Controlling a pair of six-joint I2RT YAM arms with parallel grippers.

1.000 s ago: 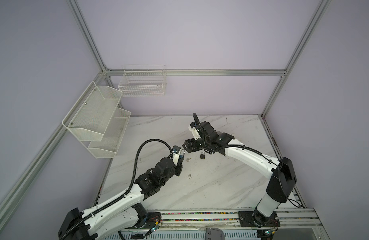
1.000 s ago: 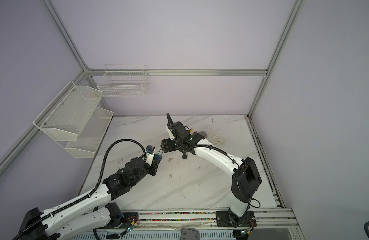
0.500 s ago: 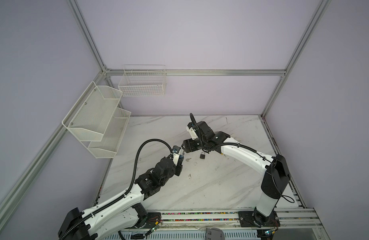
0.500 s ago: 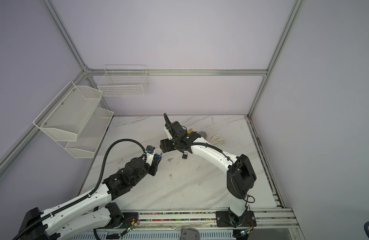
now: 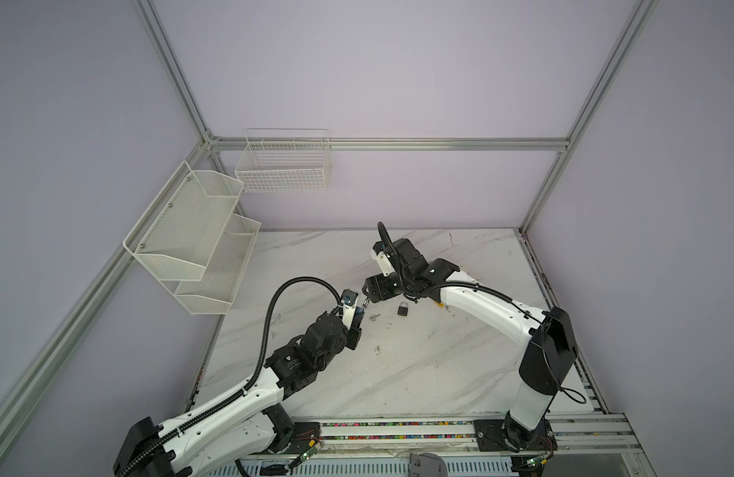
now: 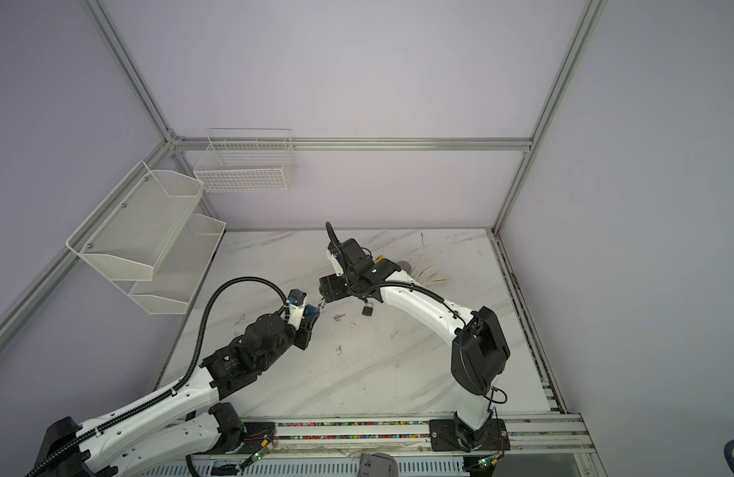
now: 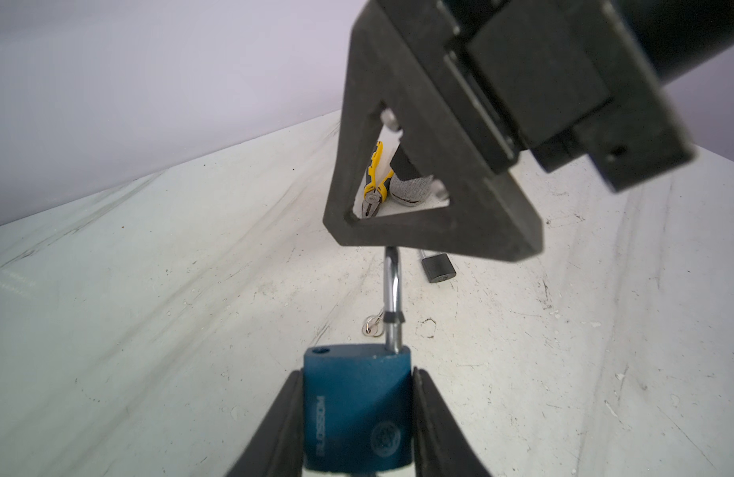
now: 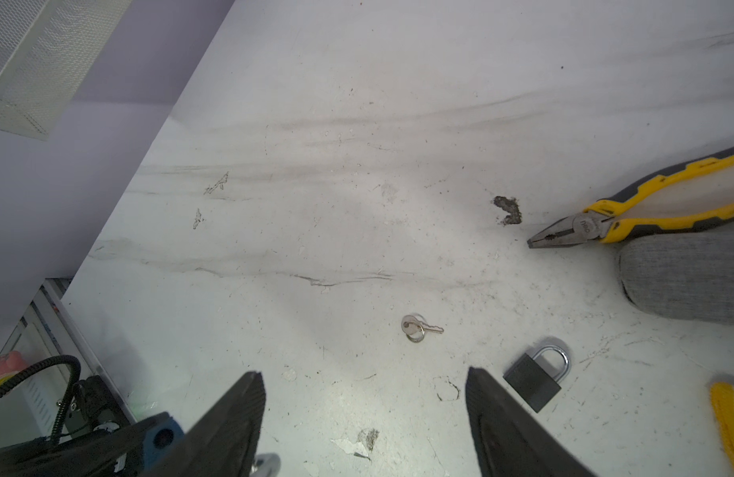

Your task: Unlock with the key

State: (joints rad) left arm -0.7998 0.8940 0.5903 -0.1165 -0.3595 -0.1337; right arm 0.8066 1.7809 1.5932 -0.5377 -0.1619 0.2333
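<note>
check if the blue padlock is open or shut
Open: the blue padlock has one shackle leg out, and its hole on top is empty.

blue padlock (image 7: 357, 413), black padlock (image 8: 531, 382), yellow-grey pliers (image 8: 629, 223), white marbled table (image 8: 357, 165)

Both top views: even, diffuse light from above. The marble desk (image 5: 398, 371) is the brightest area, shadows on it are faint and soft, and the walls dim toward the corners. The frame posts (image 5: 577, 124) stay nearly straight to the edges. Right wrist view: the right end effector (image 8: 363, 371) shows dark, blurred fingers (image 8: 233, 425), while the key (image 8: 416, 328) is sharp. Left wrist view: the blue padlock (image 7: 357, 413) is crisp, and its shackle (image 7: 392, 285) carries a bright glint.
</note>
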